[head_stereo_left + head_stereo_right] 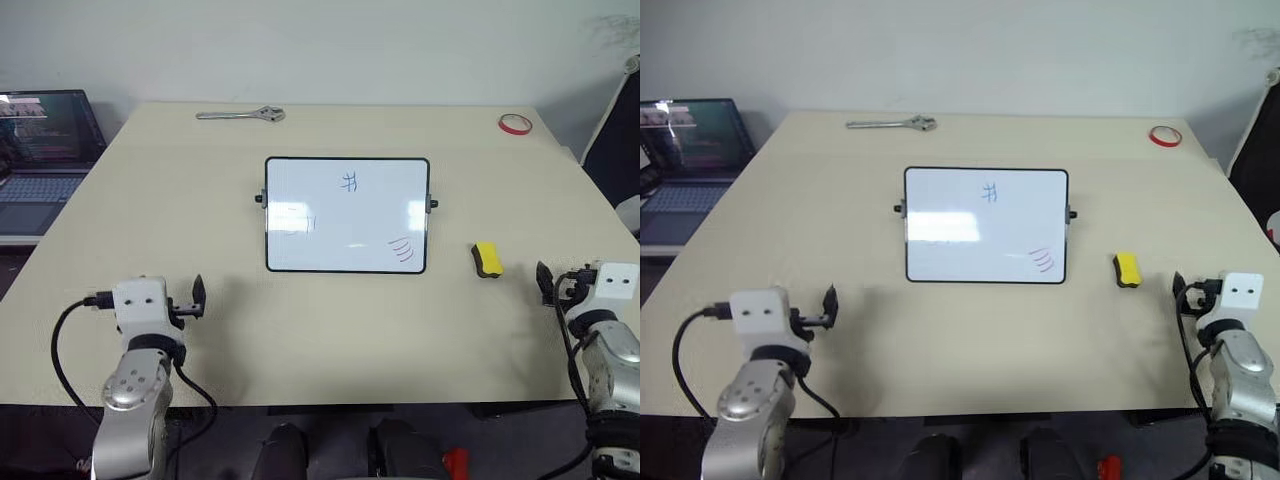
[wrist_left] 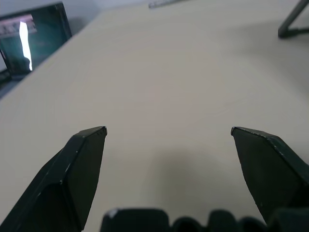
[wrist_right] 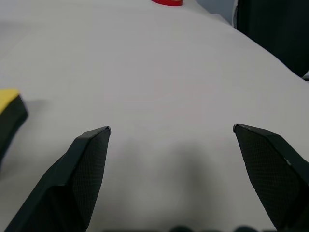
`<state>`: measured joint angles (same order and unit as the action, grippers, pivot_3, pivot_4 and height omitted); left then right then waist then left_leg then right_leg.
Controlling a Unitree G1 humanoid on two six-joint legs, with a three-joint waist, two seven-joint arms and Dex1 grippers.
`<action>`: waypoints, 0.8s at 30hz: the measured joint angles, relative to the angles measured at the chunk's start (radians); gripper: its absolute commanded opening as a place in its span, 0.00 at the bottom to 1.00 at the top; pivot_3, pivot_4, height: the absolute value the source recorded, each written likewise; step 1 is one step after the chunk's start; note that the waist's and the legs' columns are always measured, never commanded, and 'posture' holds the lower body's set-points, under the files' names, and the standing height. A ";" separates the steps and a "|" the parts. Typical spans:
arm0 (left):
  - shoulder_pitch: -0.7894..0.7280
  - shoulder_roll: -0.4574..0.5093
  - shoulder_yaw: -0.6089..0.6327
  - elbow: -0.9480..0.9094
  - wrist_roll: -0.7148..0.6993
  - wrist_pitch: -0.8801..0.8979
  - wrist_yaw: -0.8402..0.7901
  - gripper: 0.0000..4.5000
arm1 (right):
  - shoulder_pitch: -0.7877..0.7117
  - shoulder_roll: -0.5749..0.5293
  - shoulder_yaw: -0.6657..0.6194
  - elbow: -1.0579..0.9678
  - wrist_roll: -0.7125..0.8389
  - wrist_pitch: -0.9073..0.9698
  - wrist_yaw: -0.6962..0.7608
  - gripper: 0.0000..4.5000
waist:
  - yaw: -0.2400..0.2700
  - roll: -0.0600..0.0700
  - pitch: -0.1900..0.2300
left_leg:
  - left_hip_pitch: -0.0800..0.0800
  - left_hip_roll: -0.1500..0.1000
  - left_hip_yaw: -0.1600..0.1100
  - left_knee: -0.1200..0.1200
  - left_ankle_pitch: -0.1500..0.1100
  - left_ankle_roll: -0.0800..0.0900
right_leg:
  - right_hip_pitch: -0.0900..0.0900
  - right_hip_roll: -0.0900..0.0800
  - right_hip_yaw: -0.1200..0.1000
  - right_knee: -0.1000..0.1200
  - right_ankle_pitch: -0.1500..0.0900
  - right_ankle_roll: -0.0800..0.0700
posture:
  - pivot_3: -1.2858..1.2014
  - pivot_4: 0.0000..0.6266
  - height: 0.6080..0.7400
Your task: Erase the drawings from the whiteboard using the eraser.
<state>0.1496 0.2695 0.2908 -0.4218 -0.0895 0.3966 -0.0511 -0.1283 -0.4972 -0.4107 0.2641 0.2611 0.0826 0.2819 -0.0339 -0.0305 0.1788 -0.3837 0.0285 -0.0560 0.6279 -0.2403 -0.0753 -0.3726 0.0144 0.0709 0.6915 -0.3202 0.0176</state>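
The whiteboard (image 1: 340,238) stands tilted in the middle of the beige table. Its drawings are a blue hash mark (image 1: 350,182), red curved strokes (image 1: 401,249) and a faint dark sketch (image 1: 300,222). The yellow eraser (image 1: 486,259) with its black underside lies flat on the table just right of the board. My right gripper (image 3: 171,128) hovers open over bare table near the front right edge, with the eraser (image 3: 9,113) ahead and to its left. Over the front left of the table my left gripper (image 2: 169,130) is open and holds nothing.
A metal wrench (image 1: 241,115) lies at the table's far edge. A red tape ring (image 1: 515,123) sits at the far right corner. An open laptop (image 1: 40,150) stands off the table's left side, and a dark chair (image 1: 612,140) off its right.
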 measured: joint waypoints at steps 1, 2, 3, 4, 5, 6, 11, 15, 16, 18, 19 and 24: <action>-0.001 -0.002 -0.005 0.000 0.002 0.004 0.001 1.00 | 0.003 0.001 0.002 -0.015 0.001 0.015 0.000 0.99 | 0.000 0.000 0.000 | 0.000 0.000 0.000 0.001 0.000 0.000 | 0.000 0.000 0.000 0.000 0.000 0.000 | 0.52 0.24 1.00; -0.004 -0.007 -0.010 0.001 0.004 0.006 0.004 1.00 | 0.005 0.001 0.003 -0.032 0.001 0.032 -0.002 0.99 | 0.001 0.000 0.000 | 0.000 0.000 0.000 0.001 0.000 0.000 | 0.000 0.000 0.000 0.000 0.000 0.000 | 0.52 0.24 1.00; -0.009 -0.017 -0.011 0.004 0.006 0.004 0.009 1.00 | 0.009 0.002 0.003 -0.044 0.000 0.042 -0.008 0.99 | 0.001 0.000 0.000 | 0.001 0.000 0.000 0.001 0.000 0.000 | 0.001 0.000 0.000 0.000 0.000 0.000 | 0.52 0.24 1.00; -0.015 -0.032 -0.011 0.009 0.007 -0.001 0.019 1.00 | 0.023 0.007 0.003 -0.064 -0.003 0.051 -0.022 0.99 | 0.001 0.000 0.000 | 0.001 -0.001 0.000 0.001 0.000 0.000 | 0.001 0.000 0.000 0.000 0.000 0.001 | 0.52 0.24 1.00; -0.017 -0.042 -0.010 0.011 0.007 -0.004 0.024 1.00 | 0.034 0.014 0.003 -0.076 -0.004 0.059 -0.031 0.99 | 0.001 0.000 0.000 | 0.000 -0.001 0.000 0.001 0.000 0.000 | 0.001 0.000 0.000 0.000 0.000 0.001 | 0.52 0.24 1.00; -0.020 -0.051 -0.009 0.010 0.007 -0.004 0.034 1.00 | 0.048 0.021 0.003 -0.090 -0.005 0.066 -0.037 0.99 | 0.002 0.000 0.000 | 0.000 -0.001 0.000 0.000 0.000 0.000 | 0.000 0.000 0.000 -0.001 0.000 0.001 | 0.52 0.24 1.00; -0.021 -0.032 -0.009 -0.015 0.016 -0.020 0.026 1.00 | 0.084 0.027 0.032 -0.193 -0.006 0.077 -0.021 0.99 | -0.004 0.000 0.000 | 0.000 -0.001 0.001 0.000 0.000 0.000 | 0.000 0.000 0.000 -0.001 0.000 0.001 | 0.52 0.24 1.00; -0.037 0.018 0.003 -0.043 0.001 -0.033 -0.022 1.00 | 0.073 0.050 0.040 -0.229 0.000 0.076 -0.020 0.99 | -0.001 0.000 0.000 | 0.000 -0.001 0.000 0.000 0.000 0.000 | 0.000 0.001 0.000 -0.001 0.000 0.001 | 0.52 0.24 1.00; -0.050 0.035 0.008 -0.044 -0.016 -0.034 -0.047 1.00 | 0.070 0.062 0.041 -0.234 0.005 0.077 -0.021 0.99 | 0.000 0.000 0.000 | 0.000 -0.001 0.000 0.000 0.000 0.000 | 0.000 0.001 0.000 -0.001 0.000 0.001 | 0.52 0.24 1.00; -0.077 0.086 0.009 -0.042 -0.067 -0.039 -0.133 1.00 | 0.075 0.088 0.042 -0.271 0.012 0.080 -0.024 0.99 | 0.001 0.000 0.000 | 0.000 -0.001 0.000 0.000 0.000 0.000 | 0.000 0.001 0.000 0.000 0.000 0.000 | 0.52 0.24 1.00; -0.103 0.110 0.009 -0.041 -0.100 -0.034 -0.177 1.00 | 0.083 0.098 0.045 -0.307 0.028 0.089 -0.023 0.99 | 0.003 0.001 0.000 | 0.000 0.000 0.000 0.000 0.000 0.000 | 0.000 0.001 -0.001 -0.001 0.000 0.000 | 0.52 0.24 1.00; -0.338 0.239 -0.046 0.032 -0.234 0.019 -0.397 1.00 | 0.154 0.109 0.039 -0.576 0.130 0.243 -0.031 0.99 | 0.011 0.001 0.000 | -0.002 -0.001 -0.003 0.001 0.000 0.000 | 0.000 0.002 -0.004 0.000 0.000 0.001 | 0.52 0.24 1.00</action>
<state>-0.1888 0.5084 0.2447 -0.3902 -0.3233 0.4159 -0.4483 0.0254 -0.3885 -0.3720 -0.3114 0.3910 0.3256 0.2507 -0.0226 -0.0295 0.1792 -0.3862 0.0275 -0.0593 0.6292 -0.2401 -0.0754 -0.3726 0.0159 0.0672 0.6911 -0.3201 0.0183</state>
